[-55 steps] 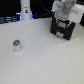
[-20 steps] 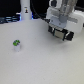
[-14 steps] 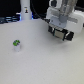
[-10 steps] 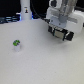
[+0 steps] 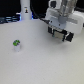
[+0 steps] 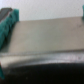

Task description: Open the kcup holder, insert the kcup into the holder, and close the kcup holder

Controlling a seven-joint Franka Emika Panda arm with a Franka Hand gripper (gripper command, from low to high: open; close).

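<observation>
One kcup [image 5: 16,44] stood nearest, alone on the white table [image 5: 35,65] toward the exterior view's left, green top up, well apart from the arm. Farther back, on the exterior view's right, the gripper [image 5: 60,36] hung low over the table, probably lining up on a drawer handle, since opening comes first. The wrist view showed teal fingers [image 6: 7,25] spread wide either side of a grey slab, gripping nothing. Behind stood a white robot arm's base.
</observation>
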